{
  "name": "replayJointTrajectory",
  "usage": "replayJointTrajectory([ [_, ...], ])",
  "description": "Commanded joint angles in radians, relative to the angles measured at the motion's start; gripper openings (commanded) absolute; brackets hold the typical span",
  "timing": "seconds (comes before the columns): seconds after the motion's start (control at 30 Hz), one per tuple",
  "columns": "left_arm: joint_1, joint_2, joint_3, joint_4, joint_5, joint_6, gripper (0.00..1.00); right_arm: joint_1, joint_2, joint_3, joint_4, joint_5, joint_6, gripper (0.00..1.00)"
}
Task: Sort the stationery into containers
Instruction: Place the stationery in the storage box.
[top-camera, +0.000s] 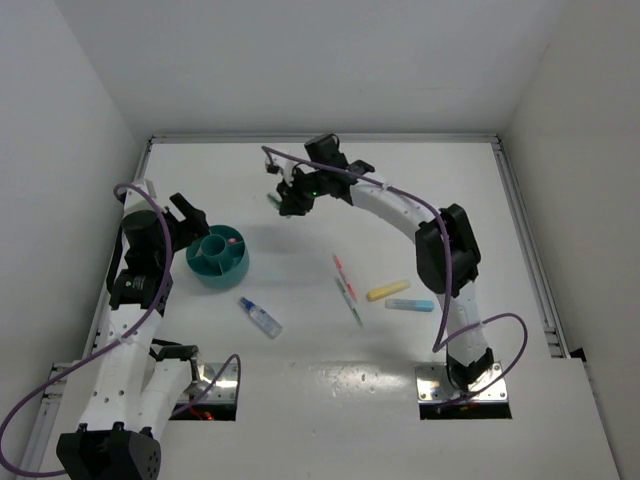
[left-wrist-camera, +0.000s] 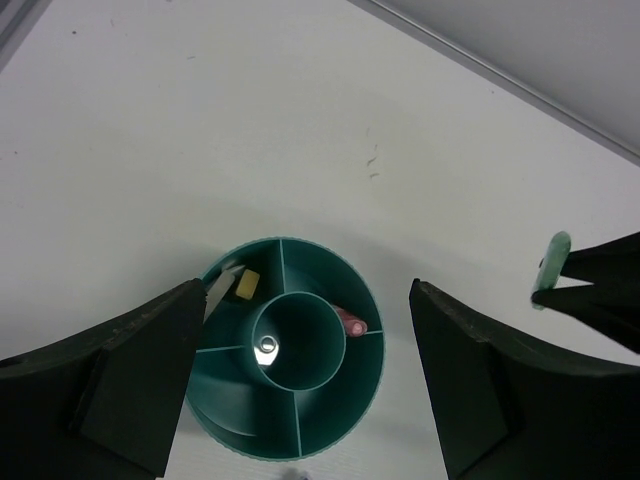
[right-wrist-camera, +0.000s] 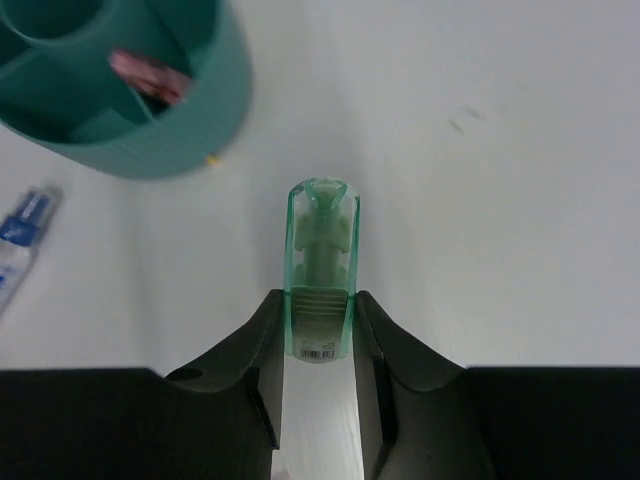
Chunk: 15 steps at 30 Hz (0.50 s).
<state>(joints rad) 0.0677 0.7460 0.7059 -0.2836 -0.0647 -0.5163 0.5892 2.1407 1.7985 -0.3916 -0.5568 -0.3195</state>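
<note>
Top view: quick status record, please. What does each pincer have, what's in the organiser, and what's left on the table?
left pincer: open, empty, over the teal organiser
right pincer: shut on the mint marker
in organiser: pink marker and beige eraser bit, in separate outer compartments
loose on table: yellow marker, blue marker, reddish pen, greenish pen, blue-capped bottle

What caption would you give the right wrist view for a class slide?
Right gripper holding a mint marker, with the organiser and a pink item inside it at upper left.
</note>
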Motion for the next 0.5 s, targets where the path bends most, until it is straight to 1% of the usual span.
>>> replayJointTrajectory([
  [0.0, 0.012, -0.011, 0.029, 0.026, -0.02, 0.004, 0.89, 0.039, 0.001, 0.045, 0.171, -0.038, -0.038, 0.0],
  [0.03, 0.012, -0.011, 0.029, 0.026, -0.02, 0.004, 0.89, 0.049, 0.027, 0.083, 0.156, -0.085, -0.014, 0.0],
  [0.07, 0.012, -0.011, 0.029, 0.026, -0.02, 0.013, 0.89, 0.049, 0.063, 0.123, 0.181, -0.119, 0.008, 0.0],
  [0.2, 0.012, -0.02, 0.029, 0.026, -0.02, 0.013, 0.89, 0.078, 0.134, 0.185, 0.292, -0.297, 0.071, 0.0],
  [0.23, 0.012, -0.03, 0.029, 0.026, -0.029, 0.013, 0.89, 0.078, 0.149, 0.194, 0.328, -0.316, 0.097, 0.0],
  [0.27, 0.012, -0.03, 0.029, 0.026, -0.029, 0.013, 0.89, 0.078, 0.165, 0.212, 0.4, -0.325, 0.12, 0.0],
  [0.3, 0.012, -0.03, 0.029, 0.035, -0.029, 0.013, 0.89, 0.087, 0.197, 0.213, 0.434, -0.357, 0.15, 0.0],
  [0.33, 0.012, -0.03, 0.029, 0.035, -0.029, 0.013, 0.89, 0.087, 0.215, 0.232, 0.533, -0.377, 0.233, 0.0],
  [0.4, 0.012, -0.039, 0.029, 0.035, -0.029, 0.013, 0.89, 0.087, 0.254, 0.233, 0.632, -0.437, 0.325, 0.0],
  [0.43, 0.012, -0.039, 0.029, 0.035, -0.029, 0.013, 0.89, 0.087, 0.271, 0.233, 0.686, -0.451, 0.402, 0.0],
  [0.47, 0.012, -0.039, 0.029, 0.035, -0.029, 0.013, 0.89, 0.096, 0.301, 0.233, 0.744, -0.46, 0.421, 0.0],
])
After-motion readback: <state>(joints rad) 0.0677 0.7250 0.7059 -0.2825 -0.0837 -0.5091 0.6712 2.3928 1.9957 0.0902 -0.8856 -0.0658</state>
